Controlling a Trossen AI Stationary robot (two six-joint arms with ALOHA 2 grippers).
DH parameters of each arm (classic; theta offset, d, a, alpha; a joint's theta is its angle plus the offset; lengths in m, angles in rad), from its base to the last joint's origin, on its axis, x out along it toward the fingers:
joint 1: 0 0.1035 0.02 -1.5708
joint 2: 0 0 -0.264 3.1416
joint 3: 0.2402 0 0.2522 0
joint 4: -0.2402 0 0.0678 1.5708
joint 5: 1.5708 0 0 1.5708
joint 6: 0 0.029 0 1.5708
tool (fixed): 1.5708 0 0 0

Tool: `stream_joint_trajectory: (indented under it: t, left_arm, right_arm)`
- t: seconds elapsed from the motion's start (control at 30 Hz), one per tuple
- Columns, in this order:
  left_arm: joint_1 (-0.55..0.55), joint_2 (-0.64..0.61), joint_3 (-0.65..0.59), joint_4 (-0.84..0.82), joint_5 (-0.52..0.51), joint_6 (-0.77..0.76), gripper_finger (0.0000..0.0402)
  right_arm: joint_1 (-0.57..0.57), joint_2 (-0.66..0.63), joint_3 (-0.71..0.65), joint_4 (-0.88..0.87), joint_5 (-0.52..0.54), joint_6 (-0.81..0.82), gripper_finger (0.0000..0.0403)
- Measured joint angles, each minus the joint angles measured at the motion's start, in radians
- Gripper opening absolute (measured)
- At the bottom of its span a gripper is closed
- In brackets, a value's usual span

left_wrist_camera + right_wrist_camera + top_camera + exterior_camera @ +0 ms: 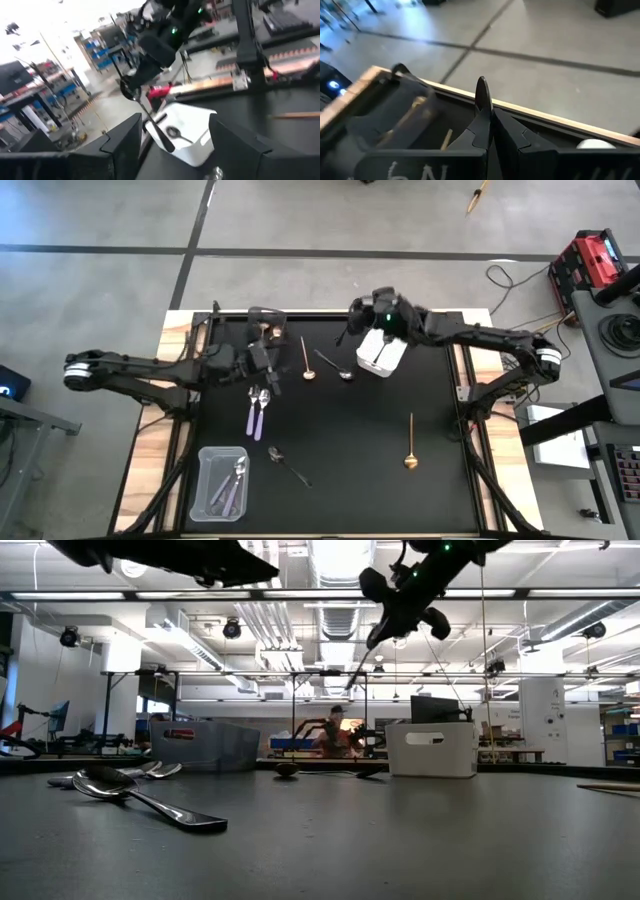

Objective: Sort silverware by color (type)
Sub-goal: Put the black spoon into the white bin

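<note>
My right gripper (352, 320) hangs above the table's far side, next to the white bin (381, 352), shut on a dark spoon (150, 120). My left gripper (172, 150) stands open and holds nothing, left of centre (266, 372), just beyond two lilac-handled spoons (257, 412) that lie flat side by side. Flat on the black table lie two gold spoons (307, 360) (411, 442) and two dark spoons (333, 366) (288, 465). A clear bin (222, 482) at the near left holds lilac-handled spoons. My right gripper pinches the dark spoon between its two shut fingers, just behind the bowl (482, 100), which sticks out past the fingertips. The handle (157, 131) slants down below the gripper. The spoon is lifted clear of the table.
A dark bin (400, 115) with gold spoons in it stands at the far left edge, under my left arm's reach. Wooden table borders (150, 440) frame the black mat. The mat's near right part has only the one gold spoon on it.
</note>
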Motion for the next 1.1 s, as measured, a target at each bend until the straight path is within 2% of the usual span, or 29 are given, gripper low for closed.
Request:
stream_joint_trajectory:
  t: [0.1,0.3,0.43,0.7,0.93,1.1]
  left_arm:
    - [0.005,-0.052,-0.023,0.009,0.0,0.013,0.0213]
    - [0.007,-0.118,-0.028,0.009,0.0,0.058,0.0213]
    - [0.01,-0.144,-0.029,-0.003,-0.004,0.072,0.0213]
    - [0.017,-0.156,-0.029,-0.103,-0.089,0.08,0.0213]
    - [0.044,-0.155,-0.038,-0.148,-0.126,0.08,0.0213]
    - [0.06,-0.155,-0.066,-0.149,-0.142,0.076,0.0213]
  right_arm:
    - [-0.064,0.0,0.073,-0.121,-0.088,0.0,0.0009]
    - [-0.211,0.0,0.153,-0.259,-0.343,0.001,0.0009]
    - [-0.299,0.0,0.151,-0.326,-0.432,0.004,0.0009]
    - [-0.432,0.001,0.093,-0.43,-0.523,0.015,0.0009]
    - [-0.478,0.001,0.045,-0.429,-0.601,0.011,0.0009]
    - [-0.482,0.001,0.0,-0.429,-0.588,0.016,0.0009]
